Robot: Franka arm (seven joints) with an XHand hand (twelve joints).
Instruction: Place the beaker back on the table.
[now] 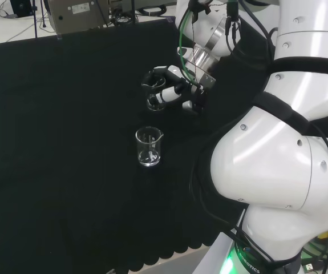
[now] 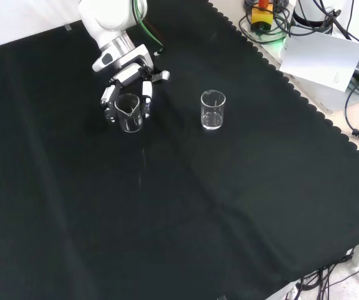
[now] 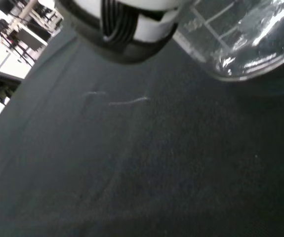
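Observation:
A clear glass beaker point(image 2: 129, 112) stands upright on or just above the black cloth, with my hand point(image 2: 127, 87) curled round it, fingers on both sides. In the head view the same beaker point(image 1: 154, 95) sits between my fingers point(image 1: 178, 90). In the wrist view the beaker's base point(image 3: 240, 44) shows close up beside a blurred finger point(image 3: 122, 24); the views do not settle whether the base touches the cloth. A second clear beaker point(image 2: 213, 110) stands free on the cloth, to the right in the front view and nearer in the head view point(image 1: 149, 146).
The cloth's scalloped edge point(image 2: 304, 100) runs along the right of the front view, with cables and a white sheet of paper point(image 2: 326, 59) beyond it. The arm's big white links point(image 1: 278, 148) rise at the right of the head view.

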